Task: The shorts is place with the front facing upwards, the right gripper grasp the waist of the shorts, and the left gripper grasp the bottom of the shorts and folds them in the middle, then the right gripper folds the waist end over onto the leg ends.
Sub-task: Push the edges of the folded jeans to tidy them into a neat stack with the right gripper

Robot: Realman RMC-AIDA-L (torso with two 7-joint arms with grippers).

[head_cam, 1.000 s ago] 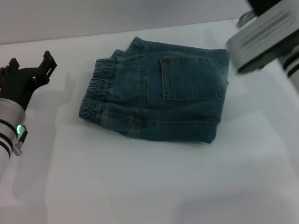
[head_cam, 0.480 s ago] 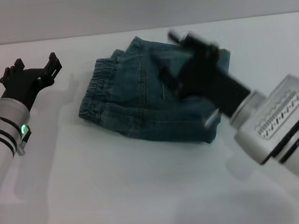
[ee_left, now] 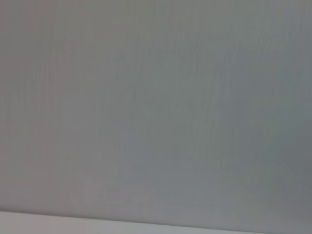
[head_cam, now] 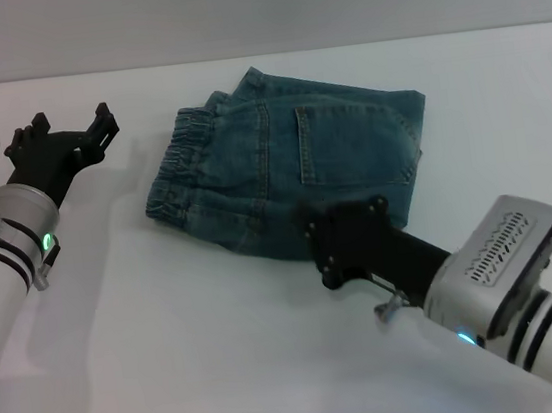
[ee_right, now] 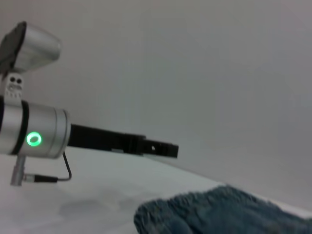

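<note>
The blue denim shorts (head_cam: 291, 164) lie folded into a compact stack on the white table (head_cam: 174, 360), a back pocket facing up. Their elastic waistband (head_cam: 175, 163) is on the left side, and I cannot make out the leg hems in the stack. My left gripper (head_cam: 72, 126) is open and empty, hovering left of the waistband and apart from it. Lower down, my right gripper (head_cam: 343, 220) is nearly closed and empty at the near edge of the stack. The right wrist view shows the shorts (ee_right: 219, 212) low down, with the left gripper (ee_right: 146, 145) beyond them.
A grey wall (head_cam: 252, 8) rises behind the table's far edge. The left wrist view holds only that wall (ee_left: 156, 97) and a thin strip of table (ee_left: 97, 224). My right arm (head_cam: 508, 289) crosses the front right of the table.
My right arm has swung from the far right corner, over the shorts, down to the near edge of the stack. The left gripper has shifted slightly. The shorts have not moved.
</note>
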